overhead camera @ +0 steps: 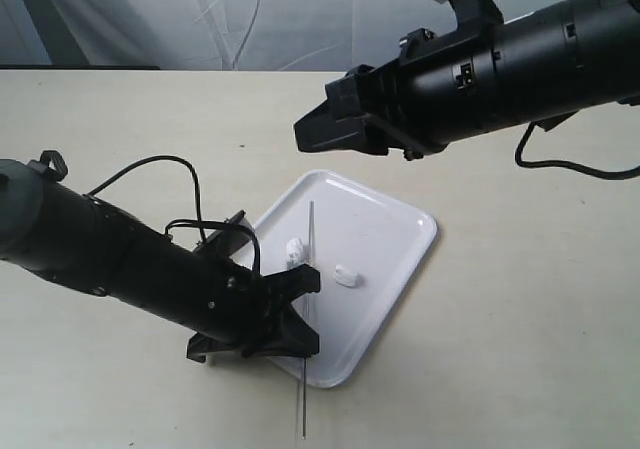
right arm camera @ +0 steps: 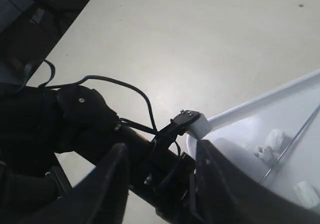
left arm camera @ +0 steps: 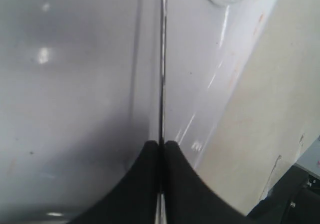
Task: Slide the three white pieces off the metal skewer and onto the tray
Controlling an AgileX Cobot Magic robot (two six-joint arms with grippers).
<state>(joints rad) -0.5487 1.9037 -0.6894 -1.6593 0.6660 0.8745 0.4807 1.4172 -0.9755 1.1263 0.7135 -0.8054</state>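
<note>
The white tray lies mid-table. The metal skewer runs across its left part and sticks out past the near rim. My left gripper is shut on the skewer low over the tray; in the left wrist view the rod leaves the closed jaws. Two white pieces sit close against the skewer's left side; whether they are threaded on it I cannot tell. The third piece lies loose on the tray to its right. My right gripper hangs open high above, holding nothing.
The tray rests on a bare beige table. The left arm's black body and cables cross the near left. In the right wrist view the open gripper looks down on that arm, the tray and the pieces.
</note>
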